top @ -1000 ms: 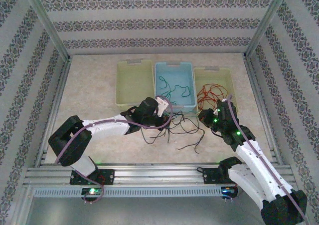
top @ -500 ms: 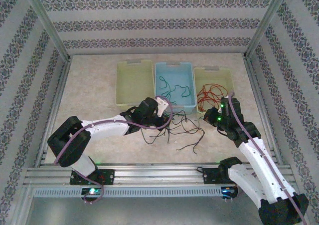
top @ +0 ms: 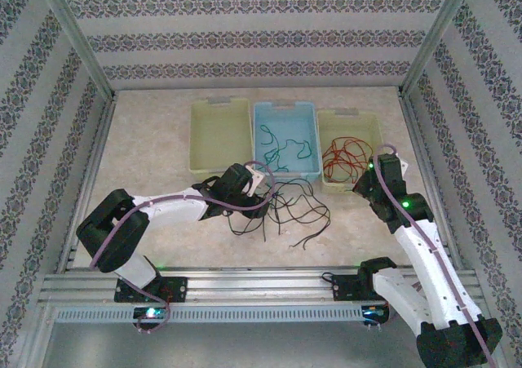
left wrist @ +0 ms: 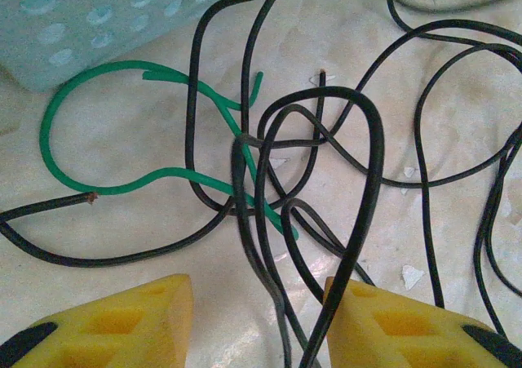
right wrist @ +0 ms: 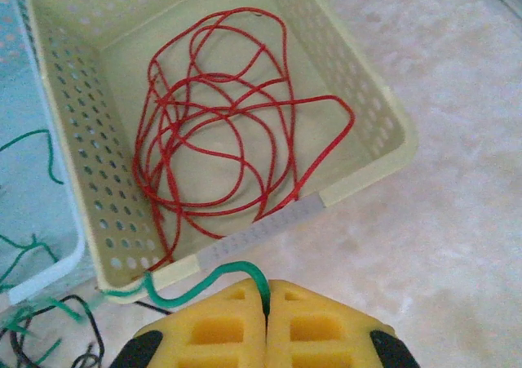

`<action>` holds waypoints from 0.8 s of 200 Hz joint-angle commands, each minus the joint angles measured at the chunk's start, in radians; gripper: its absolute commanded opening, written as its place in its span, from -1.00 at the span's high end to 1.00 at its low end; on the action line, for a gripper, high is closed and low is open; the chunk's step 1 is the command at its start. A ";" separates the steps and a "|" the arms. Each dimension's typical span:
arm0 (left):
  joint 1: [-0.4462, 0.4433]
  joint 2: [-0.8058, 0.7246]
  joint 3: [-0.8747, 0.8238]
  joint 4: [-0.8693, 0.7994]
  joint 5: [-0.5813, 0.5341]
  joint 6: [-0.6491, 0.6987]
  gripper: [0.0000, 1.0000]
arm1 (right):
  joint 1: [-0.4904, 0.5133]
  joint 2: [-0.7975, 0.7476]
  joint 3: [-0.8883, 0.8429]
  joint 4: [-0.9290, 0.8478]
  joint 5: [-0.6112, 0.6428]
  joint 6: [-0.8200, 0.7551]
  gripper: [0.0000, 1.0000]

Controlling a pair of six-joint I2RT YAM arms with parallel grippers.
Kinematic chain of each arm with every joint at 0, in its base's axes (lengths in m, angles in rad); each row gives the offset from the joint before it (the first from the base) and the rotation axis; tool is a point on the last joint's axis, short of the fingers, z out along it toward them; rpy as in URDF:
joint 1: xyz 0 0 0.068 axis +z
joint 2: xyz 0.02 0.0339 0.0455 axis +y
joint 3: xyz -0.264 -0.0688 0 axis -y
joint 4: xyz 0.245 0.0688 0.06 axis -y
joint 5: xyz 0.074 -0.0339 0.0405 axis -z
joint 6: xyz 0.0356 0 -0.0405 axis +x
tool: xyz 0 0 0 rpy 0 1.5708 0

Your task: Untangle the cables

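Sorting looks partly done. The right claw (right wrist: 267, 290) is clamped on one green cable (right wrist: 204, 285). The left claw (left wrist: 254, 294) gapes around unpinched black cables (left wrist: 378, 152), several tangled on the counter (top: 155, 164) with a second green cable (left wrist: 46, 127). Beyond are three bins: the yellow bin (right wrist: 359, 82) holds a bunch of red cables (right wrist: 214, 131), the blue bin (top: 285, 107) several green strands (top: 281, 149), and there is a pale green bin (top: 218, 105).

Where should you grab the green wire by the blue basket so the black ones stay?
Pinch the green wire on the round left bend of its loop, coming straight down from above. That bend lies alone on the table; its right half is tangled among the black cables.
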 commanded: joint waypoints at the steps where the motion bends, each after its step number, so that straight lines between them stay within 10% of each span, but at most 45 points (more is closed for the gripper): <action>1: 0.001 0.007 0.018 -0.036 -0.006 -0.002 0.09 | 0.000 -0.006 0.031 -0.033 0.087 -0.029 1.00; 43: 0.001 0.005 0.030 -0.031 -0.006 -0.004 0.04 | 0.005 -0.001 0.125 -0.088 0.240 -0.157 1.00; 97: 0.001 -0.091 0.006 0.021 -0.071 -0.052 -0.84 | 0.012 -0.007 0.096 0.170 -0.025 -0.050 1.00; 160: 0.025 -0.262 0.041 -0.149 -0.529 -0.218 -0.99 | 0.097 0.456 0.218 0.515 -0.095 0.110 1.00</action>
